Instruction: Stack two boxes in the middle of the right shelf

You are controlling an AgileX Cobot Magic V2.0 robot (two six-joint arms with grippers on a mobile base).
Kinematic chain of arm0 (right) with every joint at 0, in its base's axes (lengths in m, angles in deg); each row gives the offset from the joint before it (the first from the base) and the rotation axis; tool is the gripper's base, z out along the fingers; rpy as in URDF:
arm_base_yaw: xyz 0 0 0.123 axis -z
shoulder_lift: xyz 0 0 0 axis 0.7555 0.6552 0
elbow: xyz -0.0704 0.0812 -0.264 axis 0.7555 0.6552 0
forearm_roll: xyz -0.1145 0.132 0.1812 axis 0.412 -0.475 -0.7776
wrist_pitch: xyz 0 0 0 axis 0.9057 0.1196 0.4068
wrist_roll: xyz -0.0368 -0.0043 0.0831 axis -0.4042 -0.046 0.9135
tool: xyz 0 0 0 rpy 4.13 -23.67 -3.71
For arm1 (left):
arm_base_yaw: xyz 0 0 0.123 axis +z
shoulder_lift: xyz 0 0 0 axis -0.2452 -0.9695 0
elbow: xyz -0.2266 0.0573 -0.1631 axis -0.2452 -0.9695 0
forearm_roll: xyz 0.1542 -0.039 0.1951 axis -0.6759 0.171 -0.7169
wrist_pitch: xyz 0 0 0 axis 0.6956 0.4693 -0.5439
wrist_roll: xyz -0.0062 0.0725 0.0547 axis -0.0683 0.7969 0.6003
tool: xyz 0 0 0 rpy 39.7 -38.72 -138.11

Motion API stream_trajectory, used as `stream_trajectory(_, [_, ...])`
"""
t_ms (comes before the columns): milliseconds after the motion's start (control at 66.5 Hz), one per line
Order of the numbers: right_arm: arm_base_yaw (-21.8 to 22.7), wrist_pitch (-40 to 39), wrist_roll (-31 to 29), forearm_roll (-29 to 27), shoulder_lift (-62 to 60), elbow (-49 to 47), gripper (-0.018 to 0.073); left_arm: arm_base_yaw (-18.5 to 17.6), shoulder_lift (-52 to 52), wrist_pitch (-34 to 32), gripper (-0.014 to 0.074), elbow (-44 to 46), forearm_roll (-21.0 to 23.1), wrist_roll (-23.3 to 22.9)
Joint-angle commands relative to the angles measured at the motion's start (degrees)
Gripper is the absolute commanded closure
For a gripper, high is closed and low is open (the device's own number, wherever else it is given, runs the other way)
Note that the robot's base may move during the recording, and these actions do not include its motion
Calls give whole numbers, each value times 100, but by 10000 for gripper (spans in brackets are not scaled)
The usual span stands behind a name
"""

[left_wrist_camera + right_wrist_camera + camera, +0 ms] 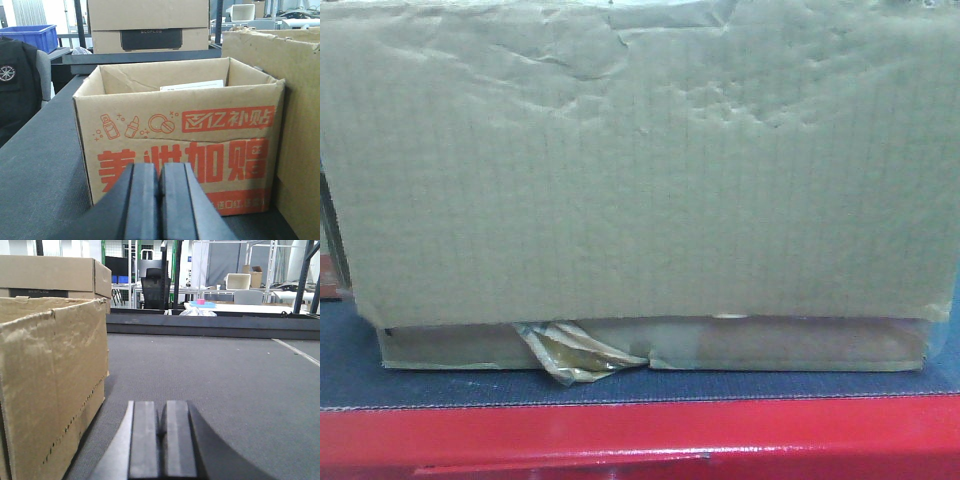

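Our left hand (159,200) and right hand (162,437) hovered low over the counter (225,370), both closed tight on nothing, probably ready to push rather than pinch. Beyond them the open printed box (180,145) stood beside the taller plain box (50,380), not yet stacked.

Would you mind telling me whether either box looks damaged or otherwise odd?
The plain box filling the front view is worn: its face is creased and dented near the top, and crumpled tape hangs loose at its bottom edge. The printed box stands upright.
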Motion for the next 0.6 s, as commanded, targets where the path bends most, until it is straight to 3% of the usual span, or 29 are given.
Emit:
stream_trajectory(0, [33, -122, -38, 4, -17, 1, 727, -17, 32, -116, 707, 7, -22, -6])
stream_trajectory(286, [33, -122, -38, 4, -17, 1, 727, -17, 32, -350, 707, 7, -49, -6])
stream_trajectory(451, [33, -122, -38, 4, -17, 1, 727, -17, -37, 683, 707, 857, -151, -6])
stream_trajectory(587, [33, -122, -38, 4, -17, 1, 727, -17, -699, 1699, 707, 1924, -203, -6])
